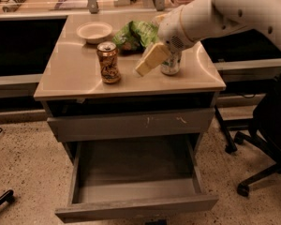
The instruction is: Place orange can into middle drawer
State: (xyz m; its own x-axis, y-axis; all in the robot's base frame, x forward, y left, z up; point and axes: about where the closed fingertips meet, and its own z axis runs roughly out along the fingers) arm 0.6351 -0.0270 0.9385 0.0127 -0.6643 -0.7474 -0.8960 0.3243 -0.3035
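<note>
The orange can (108,62) stands upright on the tabletop (75,78), left of centre, with its silver top showing. My gripper (149,61), cream-coloured at the end of the white arm (210,13), hangs tilted just above the table, a short way right of the can and not touching it. The middle drawer (136,209) is pulled out wide below; its smooth grey inside (136,165) holds nothing.
A silver-and-green can (170,65) stands right behind the gripper. A green crumpled bag (136,33) and a pale bowl (94,32) lie at the back of the table. The scratched drawer front (131,124) above is shut. An office chair (267,139) stands at right.
</note>
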